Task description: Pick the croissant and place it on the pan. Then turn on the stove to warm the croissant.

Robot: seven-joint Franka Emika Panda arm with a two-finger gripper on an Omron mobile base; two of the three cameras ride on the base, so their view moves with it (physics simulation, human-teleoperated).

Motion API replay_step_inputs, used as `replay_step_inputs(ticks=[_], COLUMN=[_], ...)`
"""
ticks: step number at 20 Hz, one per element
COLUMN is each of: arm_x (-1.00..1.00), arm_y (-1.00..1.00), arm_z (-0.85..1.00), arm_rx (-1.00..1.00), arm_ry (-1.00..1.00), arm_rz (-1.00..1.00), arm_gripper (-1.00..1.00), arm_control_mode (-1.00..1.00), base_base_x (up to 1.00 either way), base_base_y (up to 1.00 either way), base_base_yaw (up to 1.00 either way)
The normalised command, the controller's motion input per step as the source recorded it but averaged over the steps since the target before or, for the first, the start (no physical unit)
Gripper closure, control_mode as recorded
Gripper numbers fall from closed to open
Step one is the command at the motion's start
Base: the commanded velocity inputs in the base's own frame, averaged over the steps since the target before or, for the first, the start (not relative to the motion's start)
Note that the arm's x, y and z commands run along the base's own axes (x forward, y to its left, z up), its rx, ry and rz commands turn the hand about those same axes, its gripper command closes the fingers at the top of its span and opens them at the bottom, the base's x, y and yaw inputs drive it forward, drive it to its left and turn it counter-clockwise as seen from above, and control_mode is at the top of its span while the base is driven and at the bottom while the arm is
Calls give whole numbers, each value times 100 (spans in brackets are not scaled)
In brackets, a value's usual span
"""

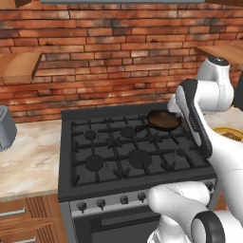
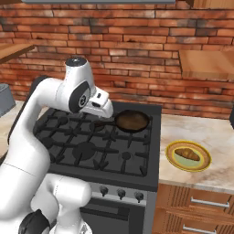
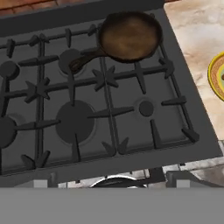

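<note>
Left base view: my arm [image 1: 192, 114] rises from the lower right, elbow high by the brick wall [image 1: 118, 52], forearm slanting down across the right rear of the stove [image 1: 90, 142]. The forearm covers the right edge of the pan [image 1: 163, 119], which sits on the right rear burner with its handle pointing left. Knobs [image 1: 100, 203] run along the silver front. A sliver of the yellow-green plate [image 1: 231, 133] pokes out past my forearm on the right.

Right base view: the arm rises from the lower left and bends over the stove's left half, wrist turned down. My claw [image 2: 103, 109] hangs high above the stove's front edge, well away from the pan handle; the fingers are too small here to read. The croissant [image 2: 187, 154] lies on the plate, on the counter [image 2: 205, 130] just right of the stove, well apart from the pan and from my claw.

Hand view: I look down on the grates from above the front edge. The pan is at top centre, handle angled to the lower left; the plate's rim is cut by the right edge. My two finger tips [image 3: 43, 181] stand far apart at the bottom: claw spread wide, gripping nothing, touching nothing.
</note>
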Motion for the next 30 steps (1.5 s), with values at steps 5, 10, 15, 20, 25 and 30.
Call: replay_step_inputs(ticks=[5, 10, 15, 20, 25, 30], arm_x=[-18, -19, -14, -3, 0, 0], arm_y=[-59, -57, -46, -24, -9, -5], arm_z=[-1, -1, 0, -4, -7, -11], arm_rx=[4, 5, 4, 3, 4, 5], arm_ry=[0, -2, 0, -3, -1, -1], arm_rz=[-18, -12, -7, -14, -27, -30], arm_gripper=[-100, -100, -100, -100, -100, -100], arm_control_mode=[-100, -100, -100, -100, -100, -100], base_base_x=[0, 0, 0, 0, 0, 0], base_base_y=[0, 0, 0, 0, 0, 0], base_base_yaw=[0, 0, 0, 0, 0, 0])
